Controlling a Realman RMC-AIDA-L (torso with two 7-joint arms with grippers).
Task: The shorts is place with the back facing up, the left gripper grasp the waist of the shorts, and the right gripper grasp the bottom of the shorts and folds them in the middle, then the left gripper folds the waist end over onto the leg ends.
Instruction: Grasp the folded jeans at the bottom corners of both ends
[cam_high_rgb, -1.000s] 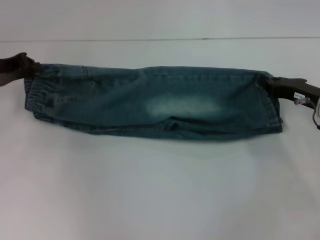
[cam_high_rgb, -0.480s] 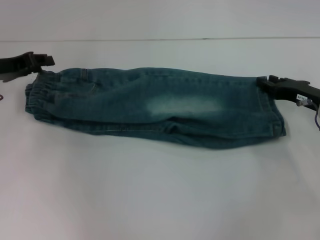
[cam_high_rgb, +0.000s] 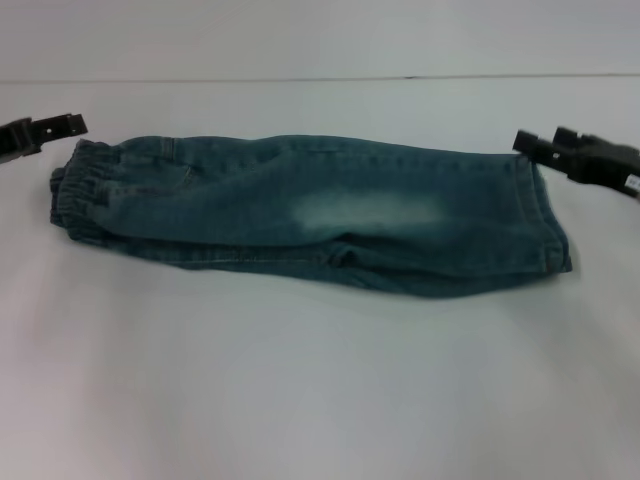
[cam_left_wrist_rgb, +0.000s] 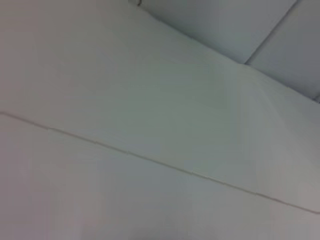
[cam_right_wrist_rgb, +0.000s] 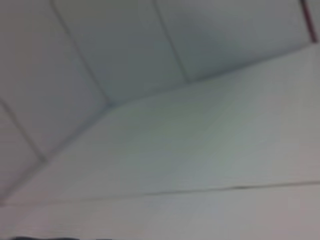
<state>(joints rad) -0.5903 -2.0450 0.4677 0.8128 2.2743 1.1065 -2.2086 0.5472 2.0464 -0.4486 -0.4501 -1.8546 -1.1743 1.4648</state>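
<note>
Both grippers backed off, left gripper (cam_high_rgb: 72, 127) released beside shorts (cam_high_rgb: 310, 213) waist, right gripper (cam_high_rgb: 528, 144) released.

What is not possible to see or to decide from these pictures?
- Left gripper: head view, mostly cut off by the picture's edge.
- Right gripper: head view, arm cut off by the edge.
- Shorts: the underside lies hidden against the table.
- Both wrist views: only blank white surfaces, no shorts or fingers.

Blue denim shorts (cam_high_rgb: 310, 215), faded pale patch; white table (cam_high_rgb: 300, 380).
</note>
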